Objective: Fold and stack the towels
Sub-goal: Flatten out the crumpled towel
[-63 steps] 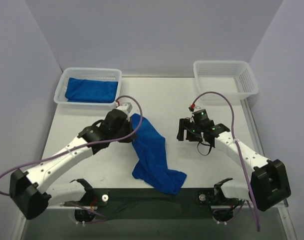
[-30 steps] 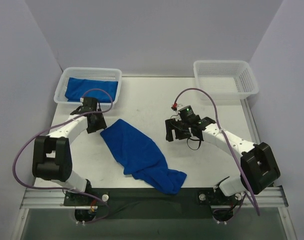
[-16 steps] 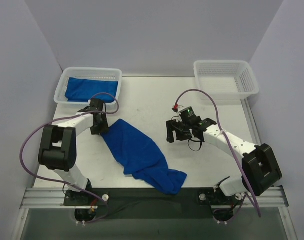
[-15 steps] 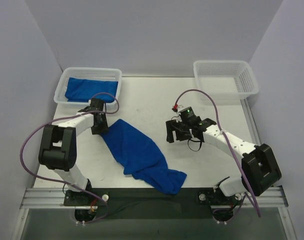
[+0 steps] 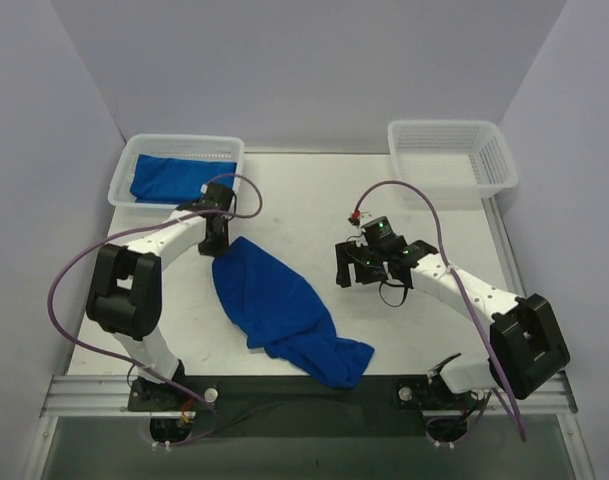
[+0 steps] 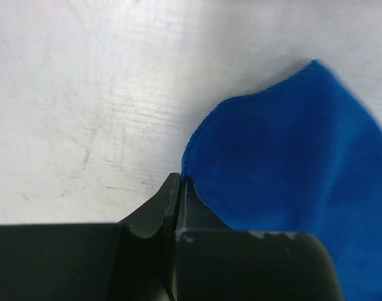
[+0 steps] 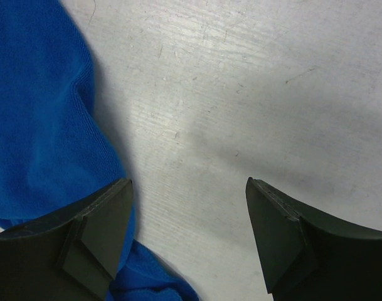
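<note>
Royal-blue crumpled terry towel (image 5: 284, 315) lies on white table (image 5: 314, 200); left gripper (image 6: 179, 183) pressed together at its edge; right gripper (image 7: 187, 183) spread apart.

The top external camera hangs above and behind the arm bases, looking down over the whole table (image 5: 314, 200), with its near edge at the bottom. Each wrist camera sits very close to the tabletop, facing down past the left gripper (image 6: 179, 182) or right gripper (image 7: 189, 188). All three share the towel (image 5: 284, 310) near the table's middle
</note>
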